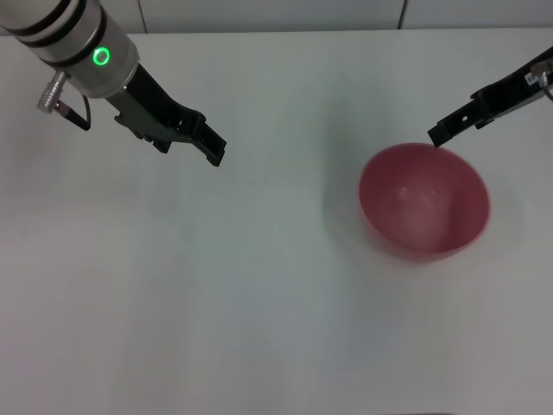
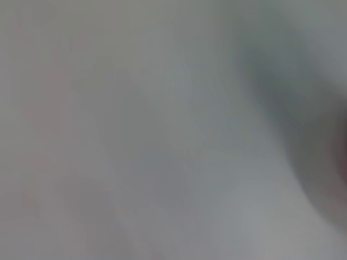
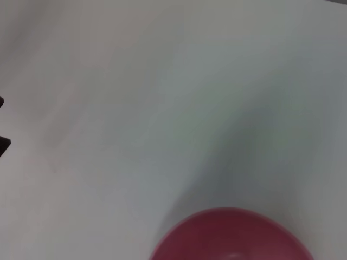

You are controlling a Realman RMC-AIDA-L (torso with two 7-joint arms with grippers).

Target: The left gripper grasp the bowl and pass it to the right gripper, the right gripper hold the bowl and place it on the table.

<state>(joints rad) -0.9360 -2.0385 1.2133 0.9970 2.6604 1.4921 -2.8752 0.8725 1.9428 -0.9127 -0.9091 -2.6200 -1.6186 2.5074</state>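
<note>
The pink bowl (image 1: 424, 206) stands upright on the white table (image 1: 259, 285), right of centre. My right gripper (image 1: 436, 134) reaches in from the upper right, and its tip is at the bowl's far rim. I cannot tell whether it touches the rim. My left gripper (image 1: 210, 143), on the green-ringed arm, hangs over the table at the upper left, far from the bowl. It is open and holds nothing. The right wrist view shows the bowl's (image 3: 233, 238) rim and the table (image 3: 162, 108) beyond it. The left wrist view shows only a blurred surface.
The table's far edge (image 1: 285, 32) runs along the top of the head view. White tabletop lies between the two arms and in front of the bowl.
</note>
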